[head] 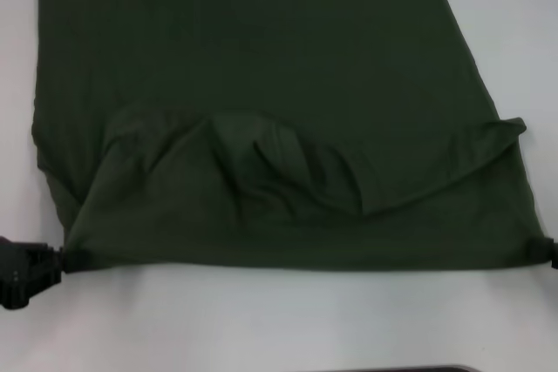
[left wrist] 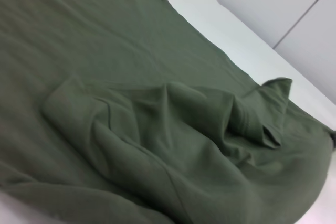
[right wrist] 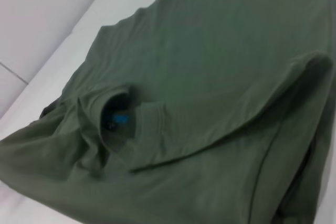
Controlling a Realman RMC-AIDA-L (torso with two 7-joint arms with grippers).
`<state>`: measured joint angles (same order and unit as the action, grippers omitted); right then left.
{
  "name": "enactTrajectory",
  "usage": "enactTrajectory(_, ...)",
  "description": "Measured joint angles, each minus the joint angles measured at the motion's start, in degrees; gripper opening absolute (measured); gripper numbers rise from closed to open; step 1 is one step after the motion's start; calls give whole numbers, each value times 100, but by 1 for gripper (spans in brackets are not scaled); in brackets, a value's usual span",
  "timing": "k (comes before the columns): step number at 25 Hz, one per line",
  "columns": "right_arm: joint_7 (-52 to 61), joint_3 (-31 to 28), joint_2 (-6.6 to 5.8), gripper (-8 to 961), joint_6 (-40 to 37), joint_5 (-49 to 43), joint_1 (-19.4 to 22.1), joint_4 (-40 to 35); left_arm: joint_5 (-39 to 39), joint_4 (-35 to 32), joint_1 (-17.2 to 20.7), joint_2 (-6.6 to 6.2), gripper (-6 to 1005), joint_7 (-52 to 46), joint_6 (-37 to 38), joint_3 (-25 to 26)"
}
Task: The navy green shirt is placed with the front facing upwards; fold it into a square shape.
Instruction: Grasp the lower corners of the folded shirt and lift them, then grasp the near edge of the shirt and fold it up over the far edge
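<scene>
— White worktop (head: 261, 320) all round, pale and bare at its near edge; what lies on it?

— Only the navy green shirt (head: 261, 58), spread wide over the middle and far part of the worktop. Its far portion lies flat and smooth. Nearer the robot the cloth is doubled over itself, and a rumpled fold (head: 288, 163) stands up in loose ridges across the middle.

— And its near edge?

— It runs almost straight across, parallel to the worktop's near edge, drawn out between the two near corners of the cloth. On the right a flap ends in a point (head: 514, 125) close to the worktop's right edge.

— Where are the arms?

— The left pincer (head: 54, 260) sits low at the shirt's near left corner, dark against the white, with the cloth corner bunched right at its tip, so it looks closed on the fabric. The right pincer (head: 553, 253) barely shows at the near right corner, touching the cloth there; I cannot tell how its fingers stand.

— Do the wrist cameras add anything?

— The left wrist view shows mostly cloth: the flat spread, then the crumpled ridges. In the right wrist view the collar opening (right wrist: 118, 114) appears among the folds, dark inside, with a small blue print (right wrist: 122, 118) in it. Beyond the worktop's edge a pale tiled wall (right wrist: 37, 24) shows.
</scene>
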<state>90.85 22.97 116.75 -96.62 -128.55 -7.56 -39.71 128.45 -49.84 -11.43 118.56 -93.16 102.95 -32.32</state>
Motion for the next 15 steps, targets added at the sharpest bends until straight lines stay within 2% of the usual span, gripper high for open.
enactTrajectory(5,-14,-47,31,41,-19,-93,112,-34,240,17,12,0,55,5,99,5)
enactTrajectory(15,-74,-212,18,40,-40,-103,241,-37,495,33,18,0,58,-70,184,5)
